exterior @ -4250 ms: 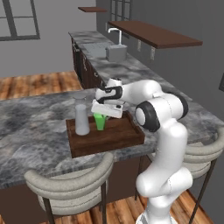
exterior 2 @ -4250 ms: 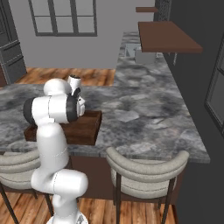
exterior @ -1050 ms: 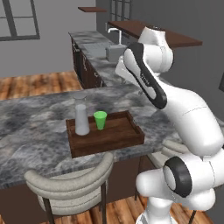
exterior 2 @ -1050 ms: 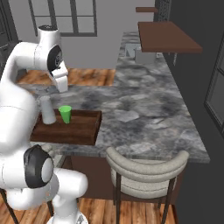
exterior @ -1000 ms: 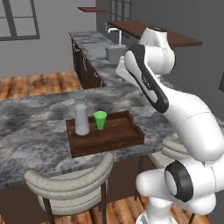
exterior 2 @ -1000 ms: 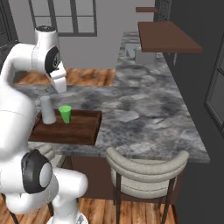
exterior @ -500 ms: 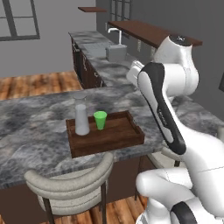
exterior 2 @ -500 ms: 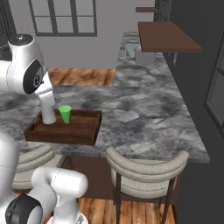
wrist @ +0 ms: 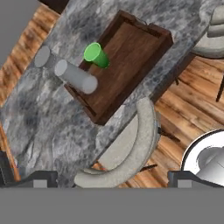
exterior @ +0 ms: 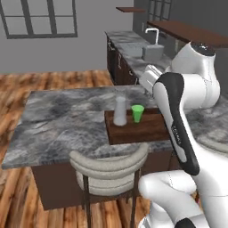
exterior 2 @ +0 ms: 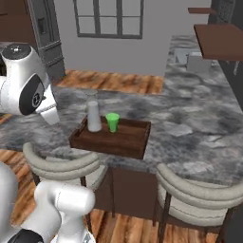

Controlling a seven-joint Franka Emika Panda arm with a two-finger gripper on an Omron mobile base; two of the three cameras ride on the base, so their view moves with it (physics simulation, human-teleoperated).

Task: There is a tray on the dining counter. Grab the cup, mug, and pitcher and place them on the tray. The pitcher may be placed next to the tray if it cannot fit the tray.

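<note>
White arm [exterior: 178,107] — rounded, glossy — dark joints

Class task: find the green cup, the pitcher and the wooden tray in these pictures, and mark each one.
cup [exterior: 137,113], left base view, on its side wall.
pitcher [exterior 2: 94,117], right base view, on its body.
tray [wrist: 131,52], hand view, on its bare floor.

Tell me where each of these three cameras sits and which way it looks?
Left base view: behind the arm to its left, looking forward and down at the dining counter; the white arm rises at right.
Right base view: behind to its right, facing the same counter; the arm rises at left.
Hand view: on the hand, high above, looking down; its open dark fingertips show at the bottom.
All share the tray holding the cup and pitcher.
</note>
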